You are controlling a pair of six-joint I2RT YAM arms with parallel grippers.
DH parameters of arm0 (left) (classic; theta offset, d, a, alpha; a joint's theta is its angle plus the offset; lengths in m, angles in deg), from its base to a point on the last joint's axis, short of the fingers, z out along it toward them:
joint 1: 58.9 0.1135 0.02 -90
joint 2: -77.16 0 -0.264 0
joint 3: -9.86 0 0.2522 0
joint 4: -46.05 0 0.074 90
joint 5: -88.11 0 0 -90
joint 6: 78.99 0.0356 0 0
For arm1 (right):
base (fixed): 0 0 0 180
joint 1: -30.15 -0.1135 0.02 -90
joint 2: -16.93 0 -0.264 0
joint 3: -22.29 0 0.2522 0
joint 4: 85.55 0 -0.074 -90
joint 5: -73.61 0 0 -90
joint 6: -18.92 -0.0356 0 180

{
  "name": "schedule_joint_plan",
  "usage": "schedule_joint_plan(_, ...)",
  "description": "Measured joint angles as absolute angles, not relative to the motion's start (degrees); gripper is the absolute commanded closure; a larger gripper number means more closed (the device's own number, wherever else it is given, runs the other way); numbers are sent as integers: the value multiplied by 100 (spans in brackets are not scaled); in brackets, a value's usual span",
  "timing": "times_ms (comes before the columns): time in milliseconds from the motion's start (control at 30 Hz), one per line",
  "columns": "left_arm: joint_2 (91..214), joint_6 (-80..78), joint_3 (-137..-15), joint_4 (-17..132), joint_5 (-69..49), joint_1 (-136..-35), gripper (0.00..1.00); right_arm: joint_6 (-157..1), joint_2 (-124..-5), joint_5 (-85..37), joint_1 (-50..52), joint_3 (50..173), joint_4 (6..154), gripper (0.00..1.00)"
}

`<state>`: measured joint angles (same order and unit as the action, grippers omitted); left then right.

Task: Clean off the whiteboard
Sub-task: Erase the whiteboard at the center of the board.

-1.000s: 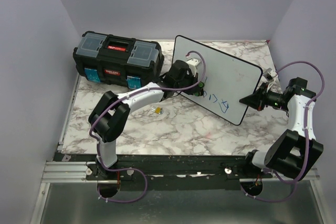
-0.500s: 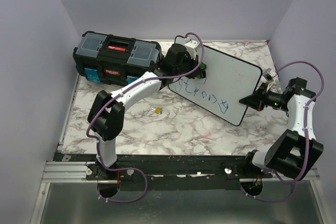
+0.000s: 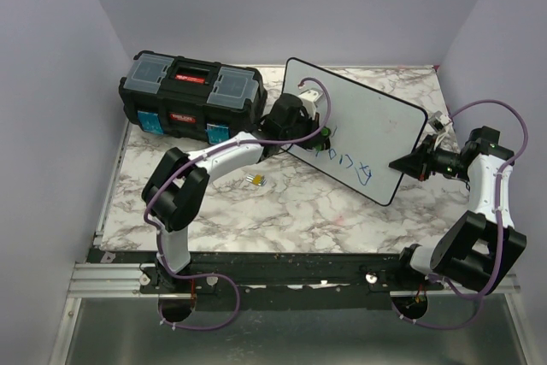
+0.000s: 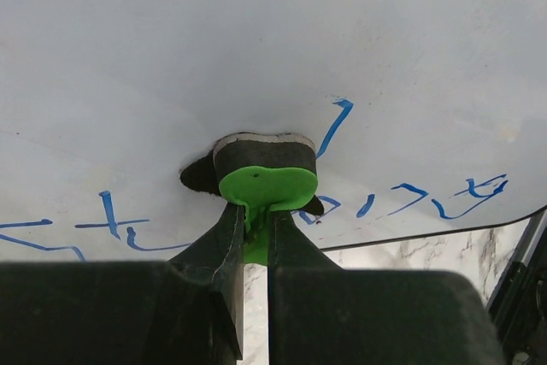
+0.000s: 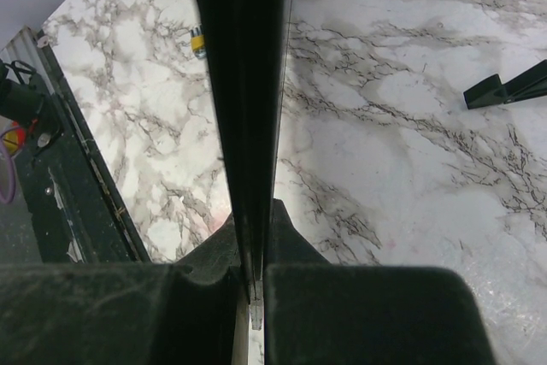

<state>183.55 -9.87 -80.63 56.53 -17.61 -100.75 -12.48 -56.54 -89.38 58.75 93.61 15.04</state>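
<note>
Marble worktop [image 3: 299, 211] | wiping step | left end effector [image 4: 254, 237] pinches green-handled dark felt eraser [image 4: 265, 168] against black-rimmed white whiteboard [image 3: 376, 126] | right end effector [image 5: 254, 271] clamps board edge | next: sweep blue lettering [image 4: 410, 198]

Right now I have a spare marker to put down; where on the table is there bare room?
Bare marble spans the table front, between the whiteboard and the arm bases, right of the small yellow object. Crowded: by the toolbox, where the left gripper presses the eraser, and at the right gripper clamping the board's edge.
</note>
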Motion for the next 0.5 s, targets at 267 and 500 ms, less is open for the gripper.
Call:
schedule_joint_plan(267,18458,-871,-8823,6433,-1761,-10075,100,-1217,-5654,-8938,5875,9361,1510,99)
schedule_joint_plan(500,18512,-810,-9501,6531,-1761,-10051,100,-1175,-5652,-8938,5873,9361,1510,99)
